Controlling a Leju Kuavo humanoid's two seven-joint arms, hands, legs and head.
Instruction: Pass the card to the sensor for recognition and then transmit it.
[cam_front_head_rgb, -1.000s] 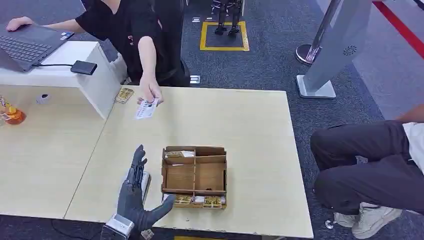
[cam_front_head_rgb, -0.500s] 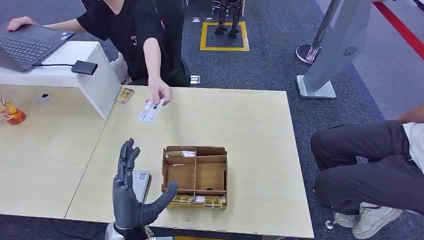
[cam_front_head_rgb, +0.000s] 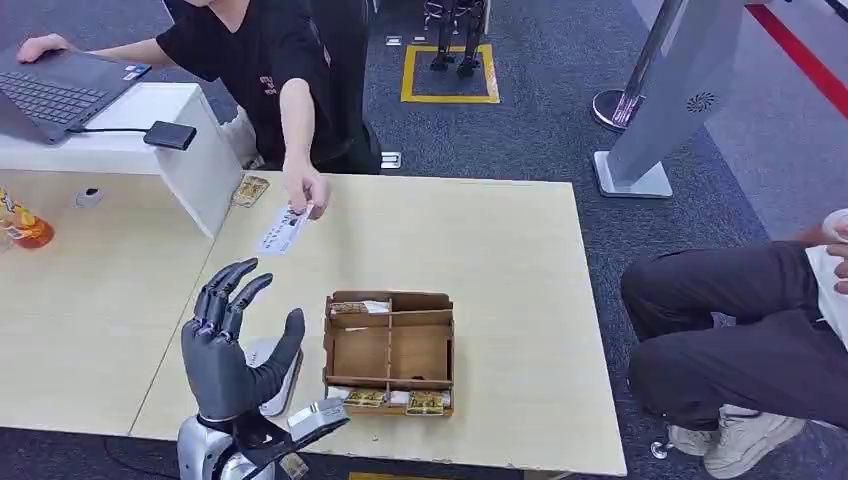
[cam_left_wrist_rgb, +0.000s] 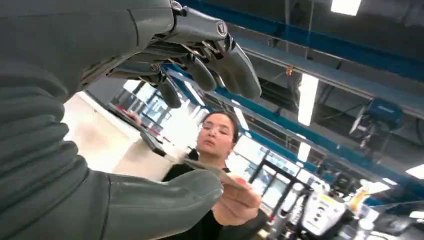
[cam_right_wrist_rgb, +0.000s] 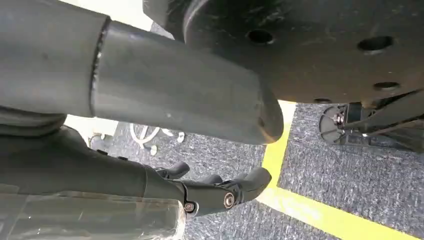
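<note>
While the left hand (cam_front_head_rgb: 232, 350) is being held raised above the near edge of the desk (cam_front_head_rgb: 500, 260), palm turned toward the far side, its fingers (cam_front_head_rgb: 225, 295) are being kept spread and released, with nothing grasped. In the left wrist view the same hand (cam_left_wrist_rgb: 100, 115) is being seen with thumb and fingers apart and a gap between them. The card (cam_front_head_rgb: 282, 229) is being held out over the far part of the desk by a person's hand (cam_front_head_rgb: 303, 189), pinched at one end and tilted down toward the robot; its lower end is close to the left hand's fingertips. In the left wrist view the card (cam_left_wrist_rgb: 212, 171) is being shown edge-on, just past the thumb, in the person's hand (cam_left_wrist_rgb: 237, 200); contact with the thumb cannot be told. A cardboard tray (cam_front_head_rgb: 389, 352) with several compartments is being left on the desk just beside the raised hand; small labelled items are lying in its near and far strips. A flat white object (cam_front_head_rgb: 272, 370) is lying on the desk, partly hidden behind the left hand. A laptop (cam_front_head_rgb: 55, 85) and a small black box (cam_front_head_rgb: 168, 135) are resting on the raised white counter at the far left. A second person's dark trousers (cam_front_head_rgb: 740, 330) are being seen at the right. The right hand (cam_right_wrist_rgb: 215, 192) is being seen hanging above the carpet, its fingers curled inward with nothing in them.
</note>
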